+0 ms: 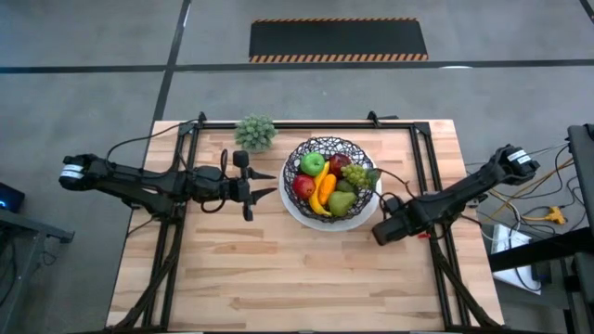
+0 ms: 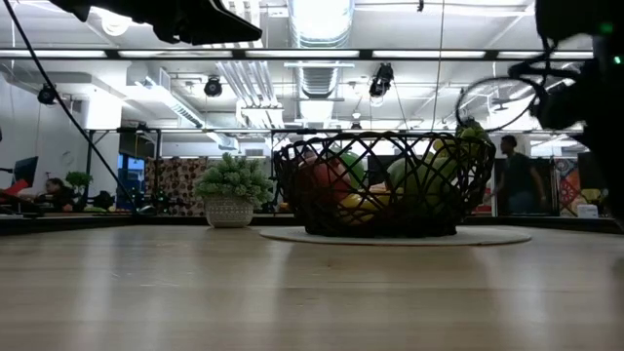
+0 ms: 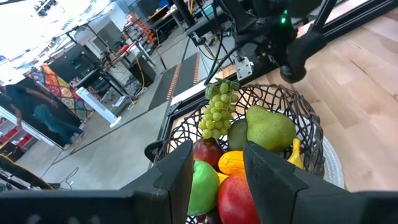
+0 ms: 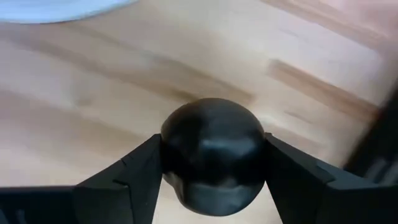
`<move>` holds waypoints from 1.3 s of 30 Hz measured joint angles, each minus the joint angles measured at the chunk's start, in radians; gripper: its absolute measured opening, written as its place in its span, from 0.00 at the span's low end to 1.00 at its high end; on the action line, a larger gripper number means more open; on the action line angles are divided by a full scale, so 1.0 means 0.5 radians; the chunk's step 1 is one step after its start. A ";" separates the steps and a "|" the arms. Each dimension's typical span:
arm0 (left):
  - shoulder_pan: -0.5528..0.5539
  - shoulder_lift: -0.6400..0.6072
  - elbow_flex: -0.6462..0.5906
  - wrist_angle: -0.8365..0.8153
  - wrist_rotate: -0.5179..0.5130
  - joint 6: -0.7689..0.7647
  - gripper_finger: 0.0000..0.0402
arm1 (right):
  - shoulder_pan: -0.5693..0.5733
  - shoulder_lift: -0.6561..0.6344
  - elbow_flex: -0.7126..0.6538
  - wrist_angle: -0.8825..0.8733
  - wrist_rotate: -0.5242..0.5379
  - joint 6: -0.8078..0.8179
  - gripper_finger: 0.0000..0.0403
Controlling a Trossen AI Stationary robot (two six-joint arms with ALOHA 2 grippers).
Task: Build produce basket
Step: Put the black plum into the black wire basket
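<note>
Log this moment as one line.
left gripper: open, empty, beside basket | right gripper: fingers against black round object over table | basket: holds produce

High view: overhead, straight down, whole table [image 1: 306, 278] in frame. Low view: tabletop height, level across toward the room. Left wrist view: close, angled down. Right wrist view: very close above the wood. First three share the basket [image 1: 299, 160].

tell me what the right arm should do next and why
Probably lift straight up a little. The right gripper has its fingers against both sides of a black round object, low over the table beside the basket, so it must clear the rim first.
</note>
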 joint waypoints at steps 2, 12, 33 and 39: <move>0.000 0.000 -0.002 0.000 0.000 0.000 0.31 | 0.000 0.000 0.074 0.060 -0.020 -0.110 0.59; 0.000 -0.047 -0.025 0.018 0.001 -0.001 0.31 | 0.082 0.000 0.278 1.381 0.134 -1.333 0.58; 0.000 -0.056 -0.028 0.018 0.002 0.000 0.31 | -0.876 0.097 0.604 1.231 0.841 -2.049 0.58; 0.000 -0.056 -0.028 0.016 0.002 0.000 0.31 | -1.094 0.272 0.738 0.991 0.626 -2.047 0.58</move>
